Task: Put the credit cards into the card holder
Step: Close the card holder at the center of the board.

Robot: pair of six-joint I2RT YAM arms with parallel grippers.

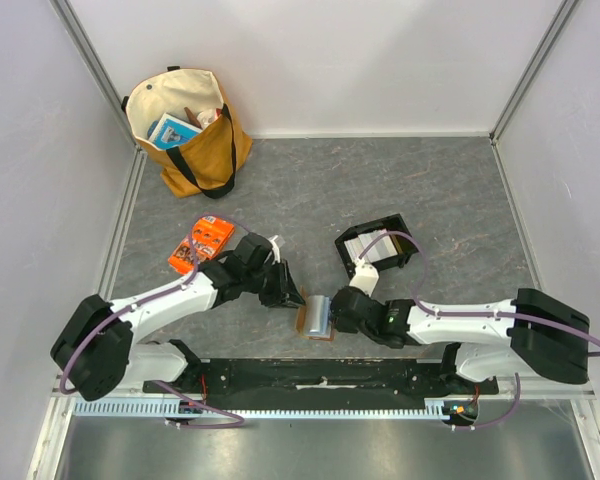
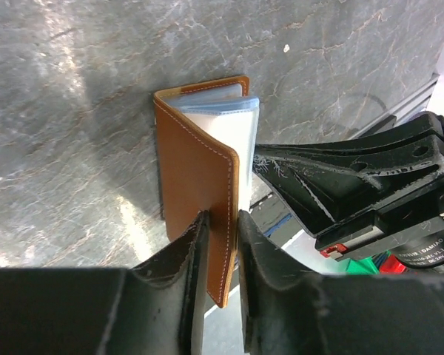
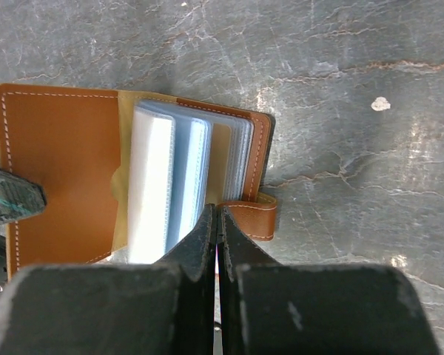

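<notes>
The card holder (image 1: pixel 318 318) lies open on the bench (image 1: pixel 380 180) between both arms, with clear plastic sleeves that look empty. The left tool (image 2: pixel 222 216) straddles the cover, though whether it pinches is unclear. The right tool (image 3: pixel 217 218) is clenched at the sleeves. The cards seem to be in the black tray (image 1: pixel 400 230), so the task looks barely begun.

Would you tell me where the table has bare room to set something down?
Bare: the stretch between the tote bag and the black tray, and right of that tray. Crowded: where the left gripper and right gripper meet at the card holder.
</notes>
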